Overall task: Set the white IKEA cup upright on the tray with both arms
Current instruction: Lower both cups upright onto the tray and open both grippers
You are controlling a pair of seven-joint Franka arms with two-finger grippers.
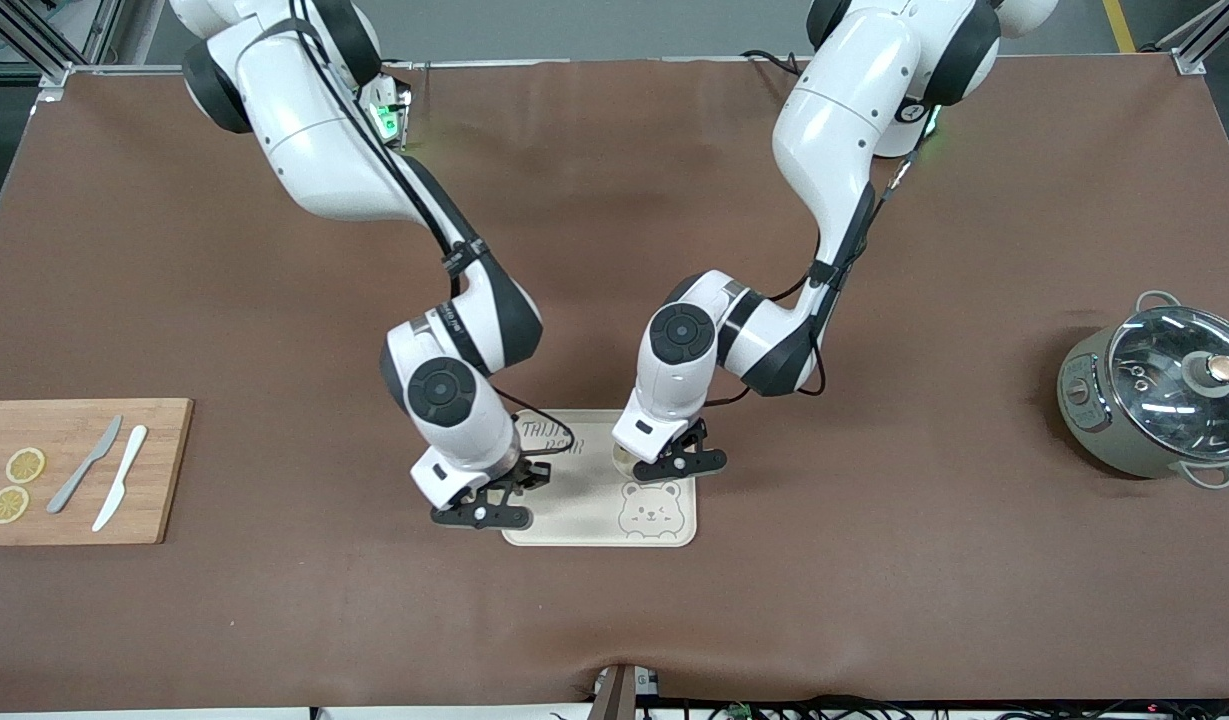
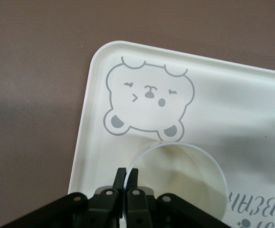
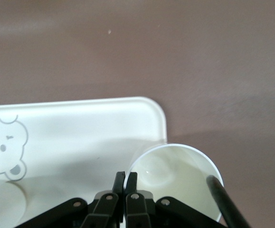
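Note:
The cream tray [image 1: 574,520] with the winking bear lies near the table's middle. My left gripper [image 1: 674,462] is low over the tray, shut on the rim of a white cup [image 1: 624,462] that stands upright on it. In the left wrist view the gripper [image 2: 127,172] pinches that cup's [image 2: 175,185] rim beside the bear on the tray [image 2: 232,95]. My right gripper [image 1: 484,512] is at the tray's near corner toward the right arm's end. In the right wrist view it [image 3: 126,176] is shut on the rim of a second white cup [image 3: 175,173] overlapping the tray's [image 3: 80,128] corner; whether this cup rests on anything I cannot tell.
A wooden cutting board [image 1: 164,470] with two lemon slices [image 1: 24,465] and two knives [image 1: 119,490] lies toward the right arm's end. A grey pot with a glass lid [image 1: 1154,395] stands toward the left arm's end. A black cable [image 3: 225,202] crosses beside the second cup.

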